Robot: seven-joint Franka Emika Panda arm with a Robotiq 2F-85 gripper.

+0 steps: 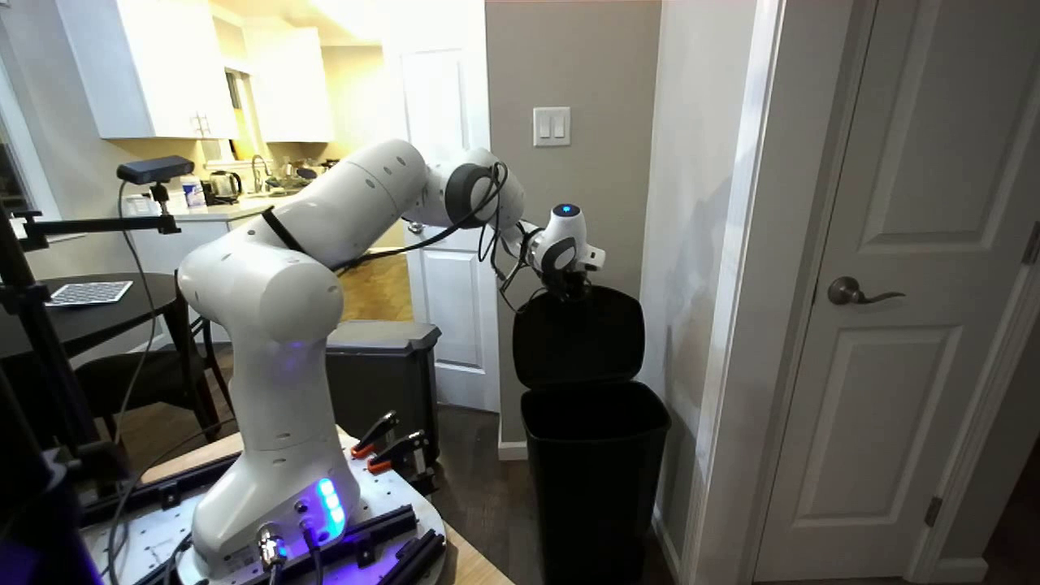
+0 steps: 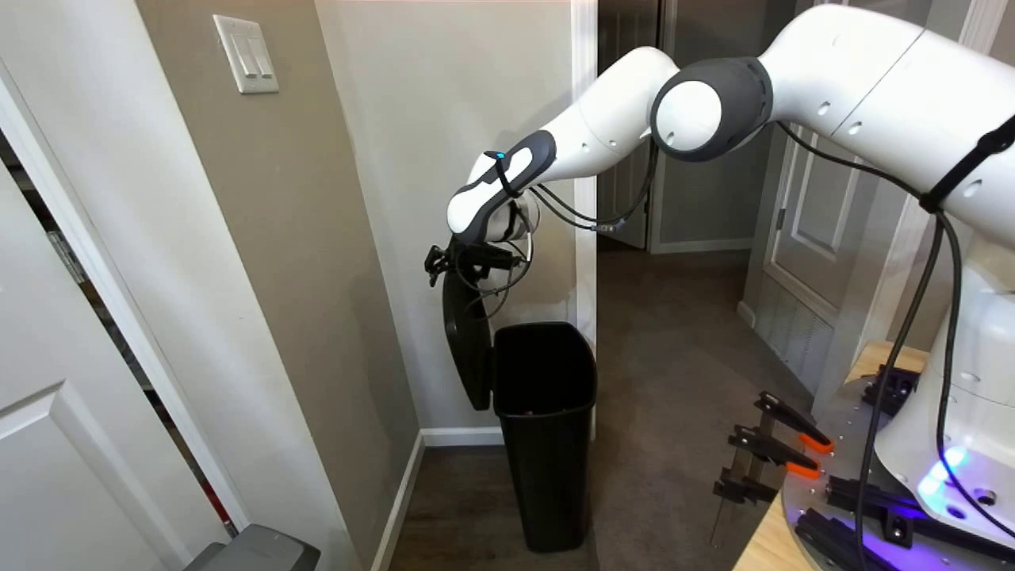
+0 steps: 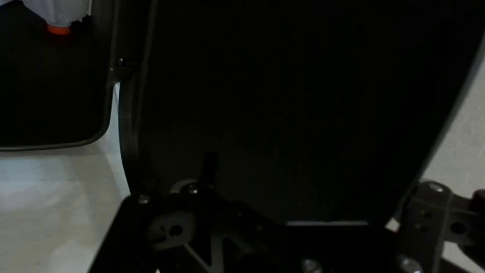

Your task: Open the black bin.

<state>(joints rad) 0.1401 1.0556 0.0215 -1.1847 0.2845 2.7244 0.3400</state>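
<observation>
Exterior view, black bin, below jaws

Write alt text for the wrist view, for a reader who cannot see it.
The black bin at left is open, its dark lid filling most of the frame. The open gripper spans the bottom; at upper left, a whitish object with an orange tip shows inside the bin.

A tall rectangular black plastic bin stands open, its flat black lid nearly upright at left, the white jointed arm's black gripper at the lid's top.
</observation>
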